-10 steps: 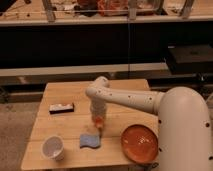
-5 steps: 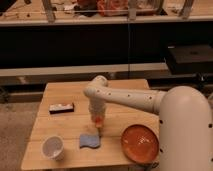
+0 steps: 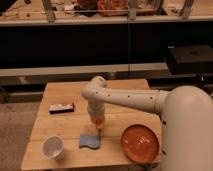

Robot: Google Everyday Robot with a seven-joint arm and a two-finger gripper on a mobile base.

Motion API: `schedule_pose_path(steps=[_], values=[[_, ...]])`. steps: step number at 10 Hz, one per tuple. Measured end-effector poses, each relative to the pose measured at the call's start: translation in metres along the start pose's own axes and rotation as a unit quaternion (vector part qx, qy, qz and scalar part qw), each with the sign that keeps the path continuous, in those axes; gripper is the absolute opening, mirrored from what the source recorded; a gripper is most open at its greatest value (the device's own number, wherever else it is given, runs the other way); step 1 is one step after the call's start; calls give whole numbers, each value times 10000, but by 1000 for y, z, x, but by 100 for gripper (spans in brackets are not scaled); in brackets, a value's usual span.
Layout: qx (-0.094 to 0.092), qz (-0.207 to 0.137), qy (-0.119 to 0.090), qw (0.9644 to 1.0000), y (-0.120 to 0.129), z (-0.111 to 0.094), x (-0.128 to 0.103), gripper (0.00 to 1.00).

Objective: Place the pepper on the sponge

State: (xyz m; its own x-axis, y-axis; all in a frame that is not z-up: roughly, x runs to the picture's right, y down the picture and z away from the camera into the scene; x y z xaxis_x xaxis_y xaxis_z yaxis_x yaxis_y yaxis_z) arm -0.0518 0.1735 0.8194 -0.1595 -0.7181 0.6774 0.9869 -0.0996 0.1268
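Pinching shut at the end of the white arm (image 3: pixel 125 99), which reaches down over the middle of the wooden table (image 3: pixel 120 87), the gripper (image 3: pixel 98 125) has its two fingers drawn closed. The pepper (image 3: pixel 99 121) shows as a small orange-red shape right at their tips, caught between them and hanging roughly upright. Its lower end sits low over the boards, and whether it touches the wood cannot be told. The pepper is not on the sponge (image 3: pixel 90 141): it is held just beyond the pad's far edge and a little toward the picture's right, near the sponge's upper right corner but apart from it. The sponge itself lies flat on the table, a blue-grey pad with a wavy outline, on the camera's side of the fingers. Further out, a white cup (image 3: pixel 53 147) stands upright near the front edge at picture left, well apart from the sponge. A round orange plate (image 3: pixel 140 143) rests near the front edge at picture right, on the other side of the sponge and partly beside the robot's bulky white body (image 3: pixel 187 132). A dark rectangular block (image 3: pixel 62 108) with a pale strip on top lies toward the table's left side, farther back than the gripper. Behind the table run dark shelves (image 3: pixel 65 47) and a long counter.
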Motion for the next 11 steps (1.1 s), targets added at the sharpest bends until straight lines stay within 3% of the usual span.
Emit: schedule_pose_path(steps=[11], values=[[29, -659, -20, 9978, -24, -17, -42, 0]])
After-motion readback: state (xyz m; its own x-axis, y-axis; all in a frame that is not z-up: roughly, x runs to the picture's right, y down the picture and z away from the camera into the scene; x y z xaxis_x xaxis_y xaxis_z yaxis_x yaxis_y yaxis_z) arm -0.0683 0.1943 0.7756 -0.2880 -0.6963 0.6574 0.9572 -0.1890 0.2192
